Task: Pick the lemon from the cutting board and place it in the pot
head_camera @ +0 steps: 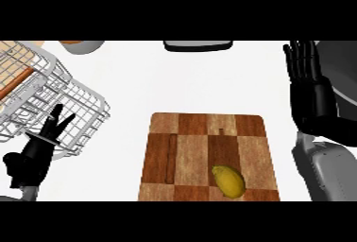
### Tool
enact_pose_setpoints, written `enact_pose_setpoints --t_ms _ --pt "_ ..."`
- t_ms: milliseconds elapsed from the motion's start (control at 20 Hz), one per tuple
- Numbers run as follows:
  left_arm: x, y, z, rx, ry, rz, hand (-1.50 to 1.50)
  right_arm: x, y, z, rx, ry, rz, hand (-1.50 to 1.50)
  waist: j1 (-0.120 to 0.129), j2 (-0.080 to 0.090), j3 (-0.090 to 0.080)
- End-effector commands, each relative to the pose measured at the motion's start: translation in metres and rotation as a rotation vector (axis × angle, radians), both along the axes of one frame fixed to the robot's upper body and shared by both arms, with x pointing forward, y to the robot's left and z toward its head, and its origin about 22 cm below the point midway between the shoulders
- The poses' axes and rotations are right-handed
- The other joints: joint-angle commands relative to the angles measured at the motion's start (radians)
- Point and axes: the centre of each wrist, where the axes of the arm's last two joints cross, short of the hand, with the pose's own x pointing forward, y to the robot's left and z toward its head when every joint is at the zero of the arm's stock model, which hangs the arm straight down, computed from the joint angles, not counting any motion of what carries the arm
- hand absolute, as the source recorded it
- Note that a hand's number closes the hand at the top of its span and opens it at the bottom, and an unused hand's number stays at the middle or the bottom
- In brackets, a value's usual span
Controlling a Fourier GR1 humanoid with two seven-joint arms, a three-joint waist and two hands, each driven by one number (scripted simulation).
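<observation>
Tabletop (pixel 174 80): white and plain on my feed, seen steeply from above.
Cutting board (pixel 209 142): chequered wood, lying flat at the middle of the near edge, with a long groove down its left side.
Lemon (pixel 229 180): yellow, lying on the cutting board's near right part, its long axis slanted; nothing touches it.
Pot (pixel 344 61): I read the dark grey round shape at the right edge as the pot; my right hand covers part of it and the view cuts off the rest.
Right hand (pixel 314 101): black, toward the far right corner, fingers straight and pointing at the far edge, wide and holding nothing, well apart from the lemon.
Right forearm (pixel 324 170): grey, along the right edge, just beside the cutting board.
Left hand (pixel 31 158): black, at the near left corner, fingers straight and spread, holding nothing, showing in front of the wire rack.
Wire rack (pixel 77 99): white wire at the left edge; I cannot make out the wooden things inside.
Far edge: a pale bowl (pixel 81 46) toward the left corner and a dark tray-like thing (pixel 199 45) at the middle, both cut off.
</observation>
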Motion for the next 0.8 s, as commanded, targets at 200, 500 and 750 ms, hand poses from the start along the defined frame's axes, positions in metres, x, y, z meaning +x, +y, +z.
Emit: enact_pose_setpoints --t_ms 200,500,750 --pt "-0.002 0.026 0.011 0.125 0.026 0.129 0.00 -0.040 -0.048 -0.078 -0.177 0.615 0.078 1.50 -0.005 0.022 -0.048" --pt "-0.009 0.024 0.014 0.098 0.102 0.145 0.00 -0.089 -0.072 -0.081 -0.691 0.146 -0.081 -1.50 -0.026 0.013 -0.046" --pt "-0.004 0.016 0.032 0.079 0.100 0.135 0.00 -0.136 -0.079 -0.062 -0.623 0.176 -0.032 -1.50 -0.005 0.021 -0.048"
